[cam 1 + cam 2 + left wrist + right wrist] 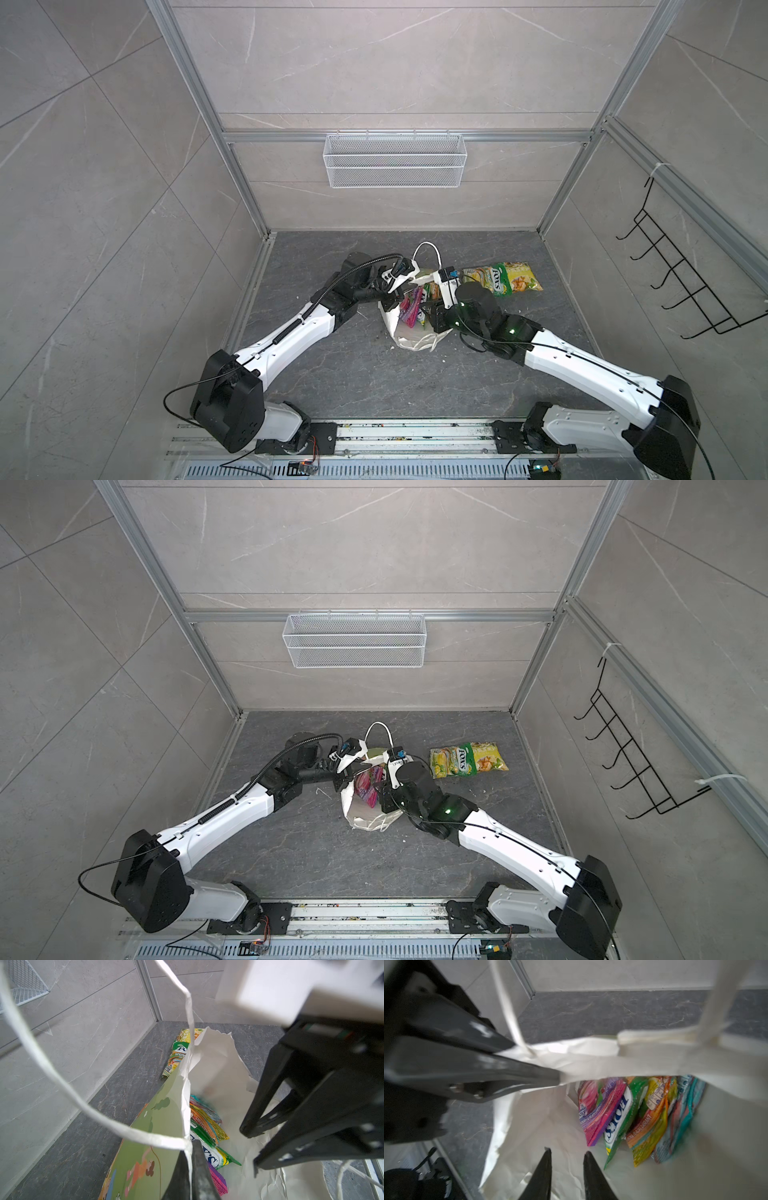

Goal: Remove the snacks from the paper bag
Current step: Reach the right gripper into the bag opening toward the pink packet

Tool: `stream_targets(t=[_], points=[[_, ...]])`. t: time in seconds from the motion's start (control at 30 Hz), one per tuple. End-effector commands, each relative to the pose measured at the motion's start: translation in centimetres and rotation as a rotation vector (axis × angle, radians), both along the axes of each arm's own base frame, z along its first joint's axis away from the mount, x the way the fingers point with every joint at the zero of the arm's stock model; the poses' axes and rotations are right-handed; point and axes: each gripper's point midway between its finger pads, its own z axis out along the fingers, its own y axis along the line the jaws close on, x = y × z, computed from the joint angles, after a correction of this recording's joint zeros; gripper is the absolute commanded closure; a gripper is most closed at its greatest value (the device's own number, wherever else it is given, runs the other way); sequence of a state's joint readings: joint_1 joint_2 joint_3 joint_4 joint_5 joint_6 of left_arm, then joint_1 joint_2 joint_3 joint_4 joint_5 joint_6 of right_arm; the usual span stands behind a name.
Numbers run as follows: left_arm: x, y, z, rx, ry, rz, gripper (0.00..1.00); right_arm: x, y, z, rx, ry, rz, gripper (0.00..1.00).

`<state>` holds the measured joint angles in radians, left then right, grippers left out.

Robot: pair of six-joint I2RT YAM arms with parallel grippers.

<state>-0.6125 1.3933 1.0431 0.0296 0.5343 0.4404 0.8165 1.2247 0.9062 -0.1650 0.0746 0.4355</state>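
The paper bag (409, 334) (365, 814) stands mid-floor with its mouth open. Its green printed face (158, 1126) and white inside (539, 1122) show in the wrist views. Several snacks (409, 311) (368, 787) (207, 1124) (633, 1113) stand on edge inside it: purple, green-white, orange and teal pouches. A yellow-green pouch (503, 277) (469, 759) (178, 1051) lies flat on the floor beyond the bag. My left gripper (190, 1144) (390, 304) is shut on the bag's rim beside a cord handle. My right gripper (566, 1151) (432, 316) is inside the bag's mouth, narrowly open, nothing between its fingers, just short of the pouches.
A white wire mesh basket (395, 166) (353, 642) hangs on the back wall. A black wire hook rack (681, 274) hangs on the right wall. Aluminium frame posts border the dark floor, and a rail runs along the front edge.
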Motion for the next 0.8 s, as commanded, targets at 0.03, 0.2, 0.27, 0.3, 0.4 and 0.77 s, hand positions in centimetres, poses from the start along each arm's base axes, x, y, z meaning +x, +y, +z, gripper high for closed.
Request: stream_targets(t=[0.03, 0.2, 0.27, 0.3, 0.4, 0.77], points=[[-1.0, -0.4, 4.0, -0.066, -0.085, -0.053, 1.00, 1.7, 0.5, -1.3, 0.046, -0.007, -0.109, 0.72], [-1.0, -0.4, 3.8, -0.065, -0.080, -0.055, 1.00, 1.8, 1.1, -3.8, 0.048, 0.045, -0.160, 0.72], [-1.0, -0.5, 3.7, -0.066, -0.083, -0.056, 1.00, 1.9, 1.1, -4.4, 0.040, 0.066, -0.192, 0.71], [-0.9, -0.5, 3.6, -0.066, -0.083, -0.055, 1.00, 2.0, 1.0, -4.8, 0.032, 0.074, -0.209, 0.71], [-0.8, -0.6, 3.6, -0.067, -0.085, -0.056, 1.00, 2.1, 0.7, -6.0, 0.018, 0.117, -0.260, 0.70], [-0.9, -0.8, 3.4, -0.075, -0.088, -0.067, 1.00, 3.6, 2.2, -8.7, -0.021, 0.190, -0.333, 0.67]])
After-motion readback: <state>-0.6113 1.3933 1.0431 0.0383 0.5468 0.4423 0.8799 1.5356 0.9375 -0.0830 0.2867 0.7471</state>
